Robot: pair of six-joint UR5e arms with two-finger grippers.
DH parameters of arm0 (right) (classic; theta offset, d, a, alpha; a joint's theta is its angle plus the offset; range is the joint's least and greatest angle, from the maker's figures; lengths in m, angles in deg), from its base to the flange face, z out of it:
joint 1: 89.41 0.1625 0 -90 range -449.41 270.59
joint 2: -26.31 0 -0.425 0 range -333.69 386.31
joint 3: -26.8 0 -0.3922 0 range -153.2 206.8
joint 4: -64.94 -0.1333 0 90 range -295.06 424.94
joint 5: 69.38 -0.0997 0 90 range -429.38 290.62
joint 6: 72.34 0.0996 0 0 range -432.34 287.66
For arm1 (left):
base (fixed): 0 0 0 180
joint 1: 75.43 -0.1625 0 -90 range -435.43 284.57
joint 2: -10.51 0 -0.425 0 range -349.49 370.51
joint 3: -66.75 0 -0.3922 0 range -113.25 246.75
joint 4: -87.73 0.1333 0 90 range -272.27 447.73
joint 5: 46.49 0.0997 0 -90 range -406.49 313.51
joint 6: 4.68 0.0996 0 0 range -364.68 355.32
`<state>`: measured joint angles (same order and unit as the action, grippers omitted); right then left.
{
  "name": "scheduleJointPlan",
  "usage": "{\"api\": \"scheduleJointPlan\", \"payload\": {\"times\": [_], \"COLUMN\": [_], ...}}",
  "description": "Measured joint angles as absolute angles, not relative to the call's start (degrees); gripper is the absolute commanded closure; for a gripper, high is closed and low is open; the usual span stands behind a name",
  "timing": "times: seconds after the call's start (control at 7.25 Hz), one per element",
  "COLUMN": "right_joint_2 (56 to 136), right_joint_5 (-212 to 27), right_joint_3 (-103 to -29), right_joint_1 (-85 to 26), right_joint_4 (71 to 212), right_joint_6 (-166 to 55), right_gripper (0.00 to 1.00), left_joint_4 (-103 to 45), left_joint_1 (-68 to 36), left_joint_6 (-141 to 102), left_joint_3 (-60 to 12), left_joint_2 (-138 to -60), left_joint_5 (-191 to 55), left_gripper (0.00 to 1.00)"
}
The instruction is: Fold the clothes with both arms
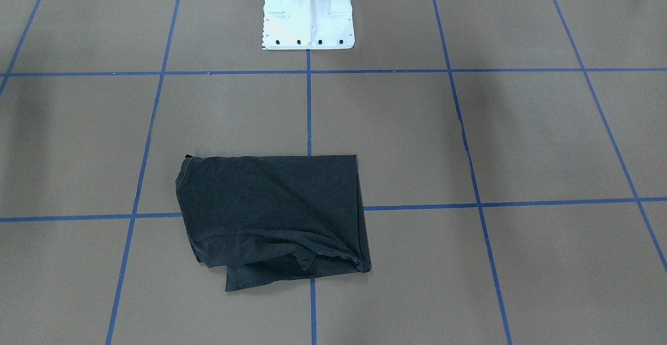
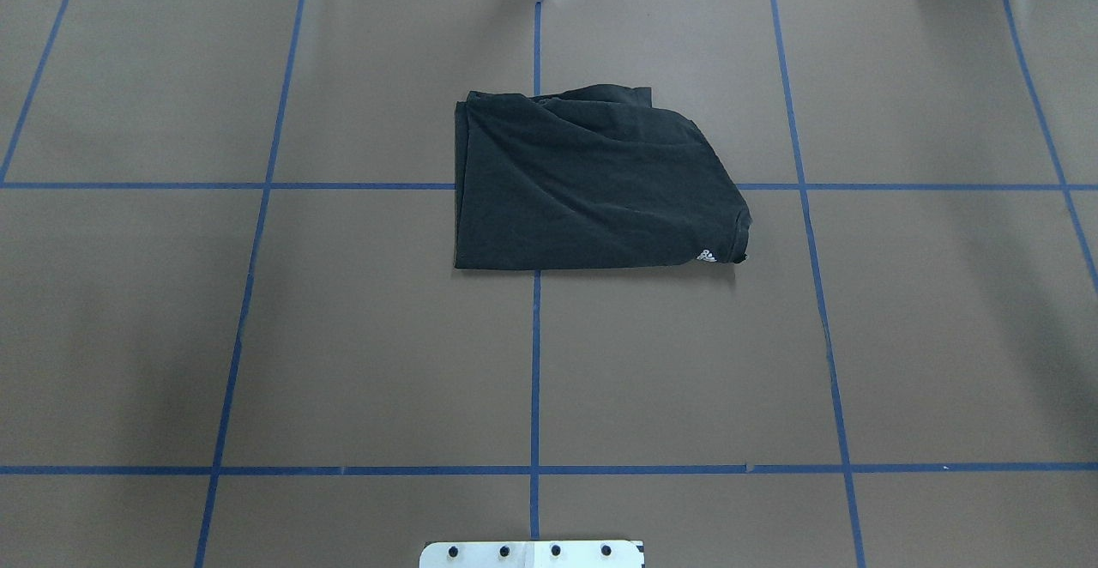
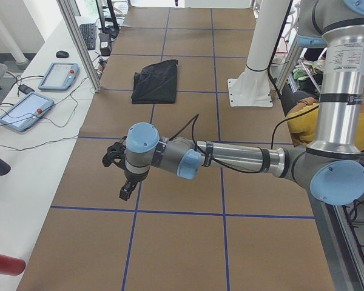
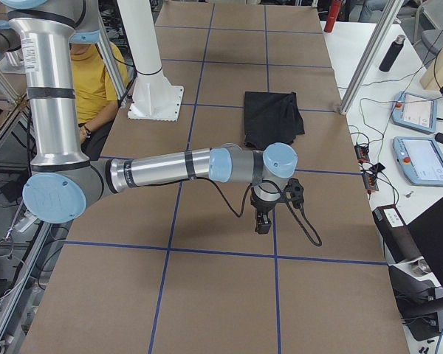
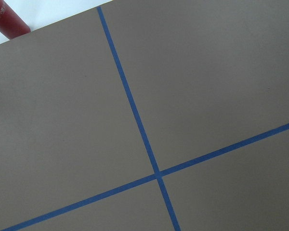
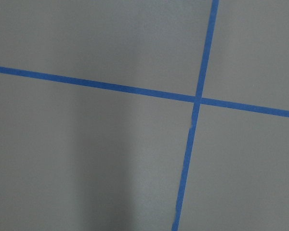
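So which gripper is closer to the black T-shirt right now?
Right, I'd judge. The T-shirt lies mostly on the robot's right of the centre line; the right gripper hangs over the table beyond that side, the left gripper beyond the other, farther off.

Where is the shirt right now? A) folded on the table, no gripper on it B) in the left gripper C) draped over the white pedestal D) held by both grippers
A: the black T-shirt lies folded on the table; left gripper and right gripper hang well apart from it.
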<state>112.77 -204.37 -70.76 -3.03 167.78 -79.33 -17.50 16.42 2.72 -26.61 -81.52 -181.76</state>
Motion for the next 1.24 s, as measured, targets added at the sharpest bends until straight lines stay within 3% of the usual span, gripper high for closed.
{"api": "scheduleJointPlan", "payload": {"times": [1.24], "right_joint_2": [113.12], "right_joint_5": [-204.43], "right_joint_3": [-70.62], "right_joint_1": [-4.94], "right_joint_4": [167.79], "right_joint_6": [-78.83], "right_gripper": [0.00], "left_joint_4": [-17.54], "left_joint_1": [16.49], "left_joint_6": [2.90], "left_joint_3": [-27.62], "left_joint_2": [-77.63], "left_joint_5": [-182.60], "left_gripper": [0.00]}}
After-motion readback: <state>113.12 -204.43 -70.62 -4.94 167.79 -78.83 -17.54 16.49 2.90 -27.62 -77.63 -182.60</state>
